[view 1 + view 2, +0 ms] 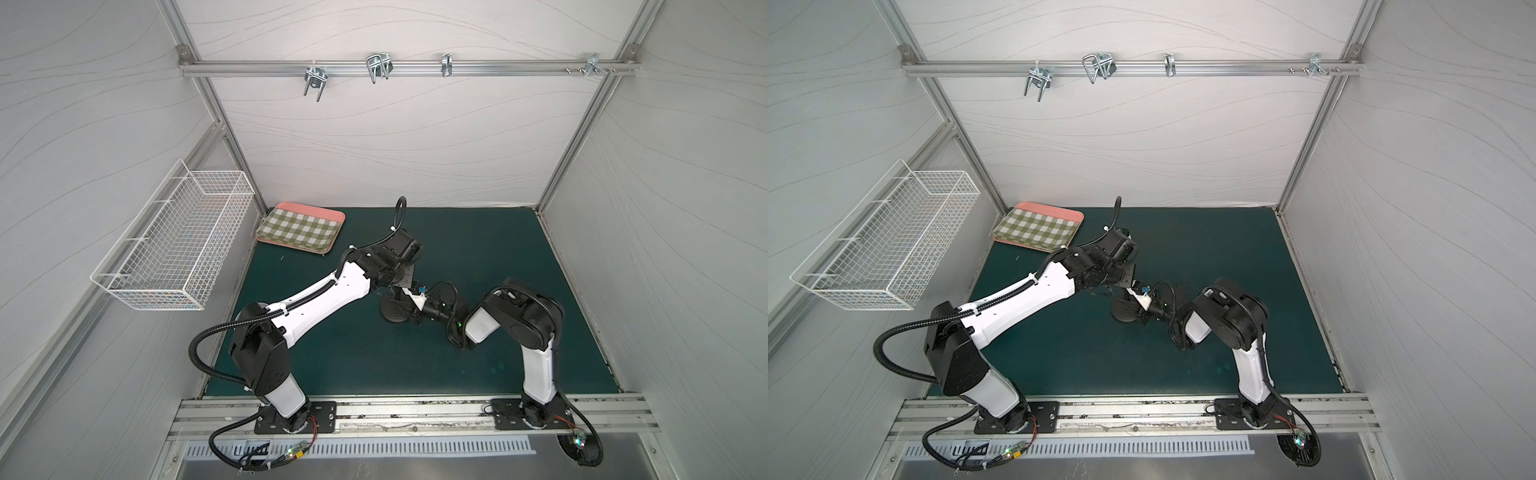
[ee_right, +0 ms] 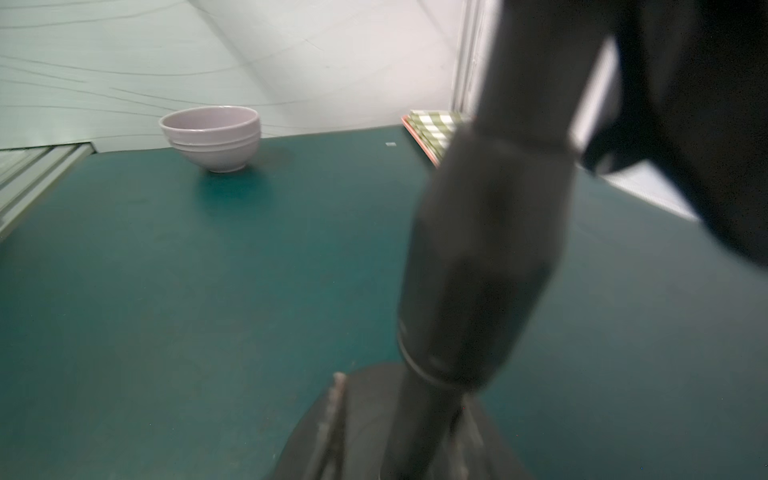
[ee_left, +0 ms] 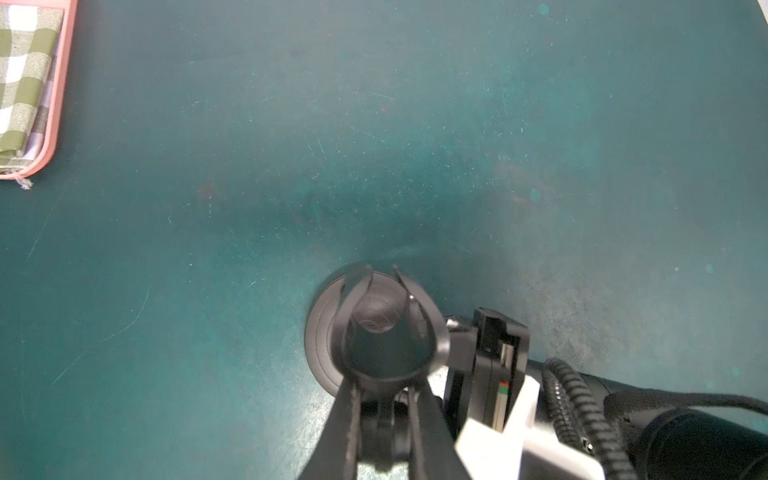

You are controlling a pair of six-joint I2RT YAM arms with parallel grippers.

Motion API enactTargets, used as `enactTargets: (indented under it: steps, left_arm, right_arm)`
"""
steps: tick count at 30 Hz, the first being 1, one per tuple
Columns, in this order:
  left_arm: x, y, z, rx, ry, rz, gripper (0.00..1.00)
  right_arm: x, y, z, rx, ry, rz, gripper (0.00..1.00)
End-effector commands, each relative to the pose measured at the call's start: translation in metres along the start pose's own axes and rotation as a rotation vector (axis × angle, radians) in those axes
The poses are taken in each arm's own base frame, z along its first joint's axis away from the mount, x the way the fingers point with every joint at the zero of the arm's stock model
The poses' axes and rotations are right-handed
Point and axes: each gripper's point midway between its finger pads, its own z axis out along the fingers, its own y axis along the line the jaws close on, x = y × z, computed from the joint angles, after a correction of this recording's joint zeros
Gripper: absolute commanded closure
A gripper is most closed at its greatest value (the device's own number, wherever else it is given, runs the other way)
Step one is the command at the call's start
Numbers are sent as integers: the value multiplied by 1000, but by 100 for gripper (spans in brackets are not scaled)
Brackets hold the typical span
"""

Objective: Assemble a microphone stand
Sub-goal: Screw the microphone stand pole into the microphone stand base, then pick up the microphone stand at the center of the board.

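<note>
Rod point(image 2: 478, 249) meeting base point(image 3: 322, 345) — L gripper point(image 3: 380, 415) clamps clip end; R gripper point(image 2: 401, 399) straddles foot, grip unclear. Next prob.: screw in — base steady.

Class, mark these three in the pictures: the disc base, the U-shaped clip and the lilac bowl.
disc base point(image 1: 390, 312): in a top view, its domed upper face.
U-shaped clip point(image 3: 436, 328): left wrist view, one curved arm.
lilac bowl point(image 2: 212, 137): right wrist view, its outer wall.
</note>
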Motion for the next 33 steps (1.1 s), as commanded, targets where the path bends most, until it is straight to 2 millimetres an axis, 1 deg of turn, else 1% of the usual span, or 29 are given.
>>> enactTargets:
  steps: [1, 3, 5, 7, 9, 11, 14, 16, 19, 21, 22, 24, 27, 28, 31, 33]
  left_arm:
    - [11, -14, 9, 56, 45, -18, 89]
    - [10, -14, 8, 58, 40, -23, 84]
    - [9, -14, 6, 60, 36, -28, 77]
    - [8, -13, 2, 64, 28, -36, 71]
    - [4, -12, -7, 70, 5, -51, 65]
    - [-3, -11, -20, 82, -31, -67, 60]
    - [-15, -8, -46, 104, -99, -93, 52]
    - [-21, -3, -64, 116, -143, -121, 49]
    - [-22, 8, -91, 130, -207, -166, 47]
    - [-14, 21, -102, 136, -223, -208, 47]
    - [-6, 28, -102, 149, -210, -243, 47]
    - [11, 37, -96, 235, -179, -348, 47]
    - [40, 57, -70, 316, -141, -510, 48]
    - [47, 60, -64, 340, -131, -541, 49]
    - [64, 60, -47, 378, -97, -571, 49]
    - [71, 56, -35, 412, -62, -603, 48]
  right_arm:
    - [-12, 14, 3, -105, -49, 9, 82]
    - [-13, 12, 5, -102, -51, 18, 91]
    - [-13, 10, 5, -101, -52, 34, 97]
    - [-12, 6, 5, -91, -50, 45, 99]
    - [-11, 4, 5, -83, -48, 47, 99]
    - [-10, 3, 5, -82, -48, 50, 99]
    - [-8, 1, 5, -75, -43, 57, 99]
    - [-7, -1, 5, -71, -41, 62, 100]
    - [-9, -4, 4, -70, -47, 75, 100]
    - [-15, -6, 2, -70, -57, 81, 100]
    - [-18, -7, 0, -69, -63, 86, 100]
    - [-26, -9, -3, -77, -80, 94, 100]
    - [-40, -14, -9, -81, -107, 102, 100]
    - [-44, -15, -11, -84, -115, 107, 100]
    - [-56, -21, -18, -86, -138, 121, 100]
    - [-65, -24, -23, -84, -155, 129, 100]
